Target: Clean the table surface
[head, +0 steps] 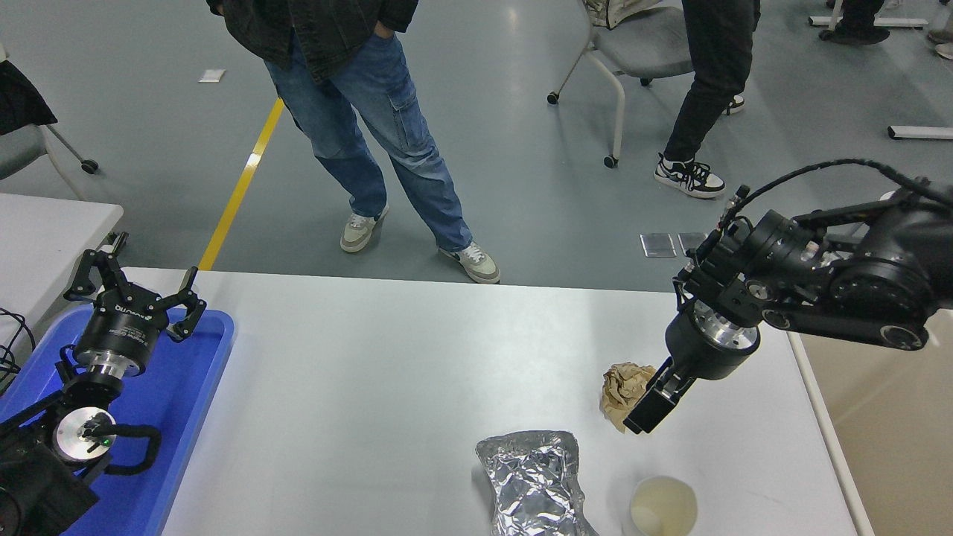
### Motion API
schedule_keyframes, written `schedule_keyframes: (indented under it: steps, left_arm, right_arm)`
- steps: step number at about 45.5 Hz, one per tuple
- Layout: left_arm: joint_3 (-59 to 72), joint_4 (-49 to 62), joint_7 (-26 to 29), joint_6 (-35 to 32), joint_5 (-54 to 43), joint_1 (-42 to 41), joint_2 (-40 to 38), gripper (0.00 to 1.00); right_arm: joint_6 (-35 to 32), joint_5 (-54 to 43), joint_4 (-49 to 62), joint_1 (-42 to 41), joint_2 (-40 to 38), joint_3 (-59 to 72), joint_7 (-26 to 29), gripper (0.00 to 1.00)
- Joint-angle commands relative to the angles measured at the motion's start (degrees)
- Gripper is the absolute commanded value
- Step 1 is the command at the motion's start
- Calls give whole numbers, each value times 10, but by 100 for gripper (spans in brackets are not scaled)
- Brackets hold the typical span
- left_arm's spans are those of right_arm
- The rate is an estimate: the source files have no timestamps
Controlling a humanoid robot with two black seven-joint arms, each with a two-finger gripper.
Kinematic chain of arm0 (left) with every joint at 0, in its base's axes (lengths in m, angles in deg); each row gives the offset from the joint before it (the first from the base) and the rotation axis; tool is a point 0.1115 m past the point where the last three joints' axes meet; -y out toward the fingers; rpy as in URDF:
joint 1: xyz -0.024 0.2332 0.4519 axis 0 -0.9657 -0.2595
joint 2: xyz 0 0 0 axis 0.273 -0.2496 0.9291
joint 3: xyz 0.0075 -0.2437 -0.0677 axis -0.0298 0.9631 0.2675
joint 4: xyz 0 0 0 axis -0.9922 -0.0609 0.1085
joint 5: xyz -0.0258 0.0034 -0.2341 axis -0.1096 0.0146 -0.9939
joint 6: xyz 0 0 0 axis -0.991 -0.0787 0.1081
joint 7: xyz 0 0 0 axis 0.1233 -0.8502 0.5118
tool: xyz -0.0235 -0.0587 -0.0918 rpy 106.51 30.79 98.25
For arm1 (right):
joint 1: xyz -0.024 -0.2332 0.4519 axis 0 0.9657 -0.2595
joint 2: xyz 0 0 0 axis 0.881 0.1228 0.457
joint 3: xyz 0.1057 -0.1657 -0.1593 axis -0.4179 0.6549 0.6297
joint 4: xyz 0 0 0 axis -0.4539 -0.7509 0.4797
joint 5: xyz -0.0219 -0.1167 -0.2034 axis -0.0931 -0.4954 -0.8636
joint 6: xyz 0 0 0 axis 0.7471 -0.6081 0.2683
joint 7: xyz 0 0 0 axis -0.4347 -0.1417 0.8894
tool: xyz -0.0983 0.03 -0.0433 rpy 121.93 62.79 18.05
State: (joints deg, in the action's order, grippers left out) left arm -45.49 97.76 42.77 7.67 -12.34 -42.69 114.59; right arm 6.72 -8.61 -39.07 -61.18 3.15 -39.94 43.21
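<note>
White paper cup (663, 508) empty; right hand (645, 414) beside crumpled paper (624, 385), grip unclear; left hand (141, 292) spread.

You have the table surface (357, 372) spread wide across the view, matte white-grey, far corners rounded. At its left end sits a blue tray (197, 387), flat on the top. Toward your right half lie three things, near one another: a crumpled brown paper ball (622, 383), a crinkled foil wrap (532, 480) nearer the front edge (partly cut off by the frame), and just right of the foil a pale paper cup (663, 508), upright, mouth up.
</note>
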Motion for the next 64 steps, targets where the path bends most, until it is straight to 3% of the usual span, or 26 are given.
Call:
schedule_keyframes:
  steps: [1, 36, 50, 55, 64]
  left_arm:
    - [0, 0, 0, 0, 0, 0, 0, 100]
    - [0, 0, 0, 0, 0, 0, 0, 100]
    - [0, 0, 0, 0, 0, 0, 0, 100]
    - [0, 0, 0, 0, 0, 0, 0, 100]
    - [0, 0, 0, 0, 0, 0, 0, 100]
  right_arm:
    - [-3, -27, -3, 25, 4, 2, -1, 98]
    - [4, -56, 13, 98, 19, -6, -2, 96]
    - [16, -60, 15, 113, -12, -7, -17, 78]
    - [25, -60, 19, 119, -22, -5, -20, 60]
    - [40, -60, 23, 140, -40, -1, -23, 58]
